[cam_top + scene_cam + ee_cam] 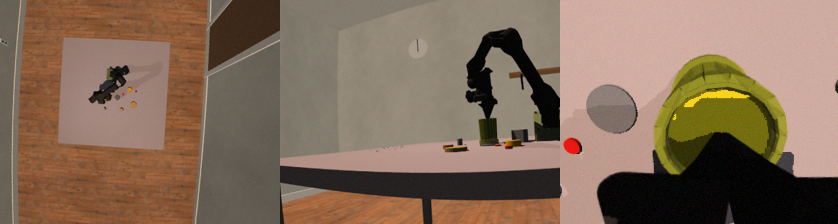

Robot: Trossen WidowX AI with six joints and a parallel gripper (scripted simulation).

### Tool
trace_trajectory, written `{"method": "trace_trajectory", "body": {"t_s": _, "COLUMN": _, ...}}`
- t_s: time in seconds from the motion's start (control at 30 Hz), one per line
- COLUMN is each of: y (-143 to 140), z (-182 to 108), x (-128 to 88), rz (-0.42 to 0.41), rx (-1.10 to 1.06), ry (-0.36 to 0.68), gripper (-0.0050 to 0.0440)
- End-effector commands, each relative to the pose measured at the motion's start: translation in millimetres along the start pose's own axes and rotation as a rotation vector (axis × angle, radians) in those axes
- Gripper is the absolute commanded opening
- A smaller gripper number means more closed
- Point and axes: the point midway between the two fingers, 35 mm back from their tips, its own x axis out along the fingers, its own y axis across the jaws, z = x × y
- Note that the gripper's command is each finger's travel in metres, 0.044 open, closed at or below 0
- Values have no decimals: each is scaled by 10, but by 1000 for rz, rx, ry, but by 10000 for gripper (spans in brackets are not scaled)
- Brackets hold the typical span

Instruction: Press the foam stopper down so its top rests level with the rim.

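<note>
One clenched hand (488, 118) (720, 139), nothing gripped, tips over the foam stopper (727, 114), lower ctr of wrist view; I can't confirm contact w/ foam.

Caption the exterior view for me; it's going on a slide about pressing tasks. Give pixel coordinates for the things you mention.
The shut pincer (488, 118) (720, 139) points down at the mouth of the upright green jar (488, 131) (780, 127).

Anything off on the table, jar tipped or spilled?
Nothing stands out. The jar stands upright, no spill seen; the pincer is shut, tips at the mouth. Contact with the yellow stopper can't be judged.
</note>
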Motion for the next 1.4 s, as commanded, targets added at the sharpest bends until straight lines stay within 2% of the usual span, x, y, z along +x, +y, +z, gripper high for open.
{"method": "trace_trajectory", "body": {"t_s": 0.0, "y": 11, "z": -10, "x": 30, "rz": 1, "rx": 1, "ry": 7, "gripper": 0}}
{"method": "trace_trajectory", "body": {"t_s": 1.37, "y": 11, "z": -12, "x": 67, "rz": 1, "rx": 1, "ry": 7, "gripper": 0}}
